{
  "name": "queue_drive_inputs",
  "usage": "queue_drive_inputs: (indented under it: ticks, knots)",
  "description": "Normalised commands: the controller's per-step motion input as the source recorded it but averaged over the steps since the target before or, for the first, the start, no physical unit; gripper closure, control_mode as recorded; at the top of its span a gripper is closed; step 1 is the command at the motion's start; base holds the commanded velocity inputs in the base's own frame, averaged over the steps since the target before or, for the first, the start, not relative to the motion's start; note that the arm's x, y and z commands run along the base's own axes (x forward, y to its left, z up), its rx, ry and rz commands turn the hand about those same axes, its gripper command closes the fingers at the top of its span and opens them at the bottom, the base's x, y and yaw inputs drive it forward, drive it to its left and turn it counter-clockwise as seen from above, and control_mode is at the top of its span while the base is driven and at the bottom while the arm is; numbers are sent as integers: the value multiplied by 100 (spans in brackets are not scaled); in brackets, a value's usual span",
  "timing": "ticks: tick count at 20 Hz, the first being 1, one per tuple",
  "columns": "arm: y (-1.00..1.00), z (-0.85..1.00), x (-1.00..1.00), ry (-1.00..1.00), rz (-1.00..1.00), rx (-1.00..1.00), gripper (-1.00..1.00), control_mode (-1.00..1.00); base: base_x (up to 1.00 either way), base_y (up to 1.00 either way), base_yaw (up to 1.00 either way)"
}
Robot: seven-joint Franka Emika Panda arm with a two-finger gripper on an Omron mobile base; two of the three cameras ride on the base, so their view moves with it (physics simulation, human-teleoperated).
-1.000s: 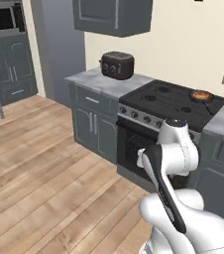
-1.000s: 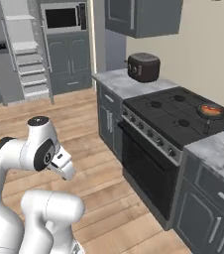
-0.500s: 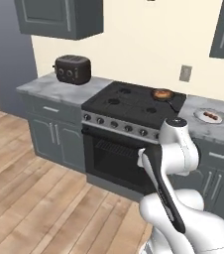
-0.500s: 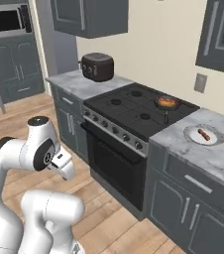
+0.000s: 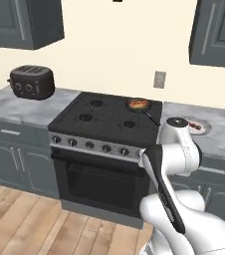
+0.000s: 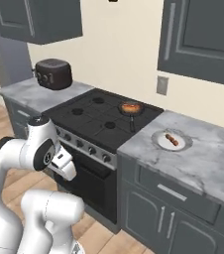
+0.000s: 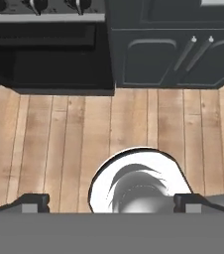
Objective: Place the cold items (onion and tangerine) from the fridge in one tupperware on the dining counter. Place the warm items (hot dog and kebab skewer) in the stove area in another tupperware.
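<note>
Evidently you were still turning the base toward the black four-burner stove (image 5: 107,119), which fits the warm half of the job. The hot dog sat in a small dark frying pan (image 5: 139,104) on the rear right burner, and the kebab skewer (image 6: 172,139) lay on a round white plate (image 6: 159,143) on the grey marbled table (image 6: 208,158) just right of the stove, presumably left there as cooked food awaiting packing. Both were well above and ahead of the fingers. A black two-slot toaster (image 5: 31,82) stood far off on the table left of the stove. No tupperware appeared in these frames.

Your arm was folded tight against its own body, elbow high beside the stove front and the hand turned down. The hand camera looked straight at the wooden plank floor (image 7: 59,134), with the oven door and dark cabinet doors (image 7: 173,57) beyond the fingers (image 7: 112,203). They stood spread wide, one tip (image 7: 32,202) at each side of the frame, and held nothing. Judging by this tucked pose, reaching had not begun; you would need to unfold and lift before approaching either item.
</note>
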Motion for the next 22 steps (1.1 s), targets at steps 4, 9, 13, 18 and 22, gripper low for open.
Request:
queue_drive_inputs:
  ticks: [4,9,13,18,22]
  knots:
    - [0,0,0,0,0,0,-100,100,62,16,-31]
    - [0,0,0,0,0,0,-100,100,30,25,-30]
    - [0,0,0,0,0,0,-100,100,40,33,-33]
    - [0,0,0,0,0,0,-100,100,58,40,-26]
    - [0,0,0,0,0,0,-100,100,60,3,-28]
